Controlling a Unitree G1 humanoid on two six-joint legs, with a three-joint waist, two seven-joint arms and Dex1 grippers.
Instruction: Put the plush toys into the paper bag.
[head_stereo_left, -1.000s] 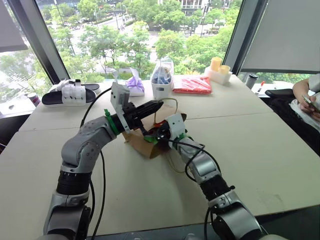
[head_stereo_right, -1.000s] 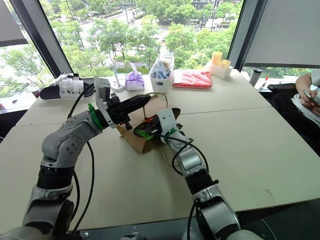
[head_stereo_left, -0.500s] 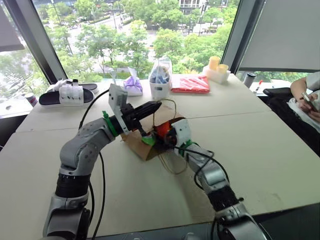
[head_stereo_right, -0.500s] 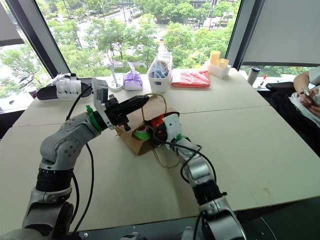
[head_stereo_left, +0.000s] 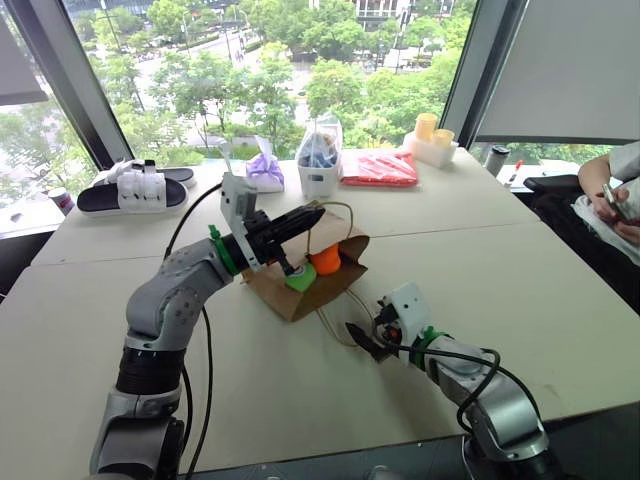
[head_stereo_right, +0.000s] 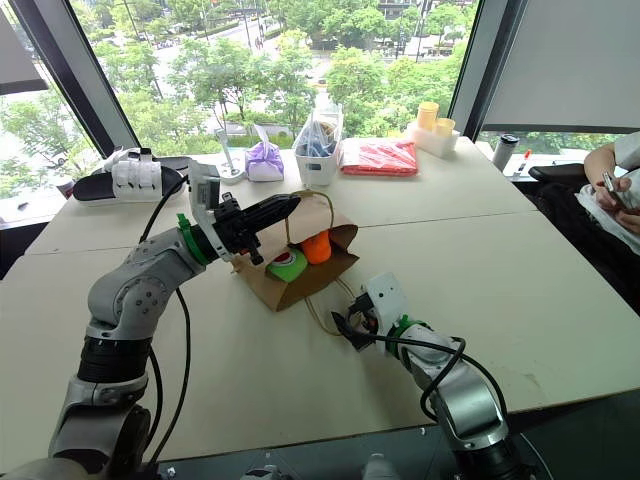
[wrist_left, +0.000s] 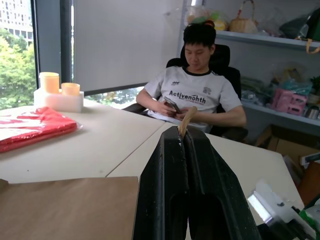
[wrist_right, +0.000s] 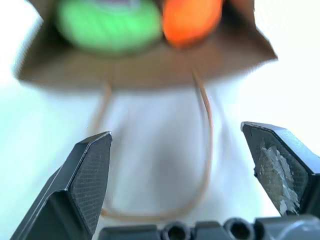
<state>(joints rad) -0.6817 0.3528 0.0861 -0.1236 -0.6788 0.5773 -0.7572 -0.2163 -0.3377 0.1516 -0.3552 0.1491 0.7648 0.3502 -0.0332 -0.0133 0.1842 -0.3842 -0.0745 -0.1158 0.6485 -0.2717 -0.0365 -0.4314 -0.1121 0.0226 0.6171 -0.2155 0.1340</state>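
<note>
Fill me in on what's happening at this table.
The left hand is shut on the twine handle of the paper bag, holding its mouth open. Both plush toys, green and orange, sit inside the mouth. The right hand hangs open over the table, empty, near the other handle loop.

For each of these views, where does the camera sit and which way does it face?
Left and right eye views: on the head, looking down over the table; both arms show, around the paper bag.
Left wrist view: along the shut left gripper, pinching a twine handle, toward a seated person.
Right wrist view: along the open right gripper into the bag, shared with the eye views.
</note>
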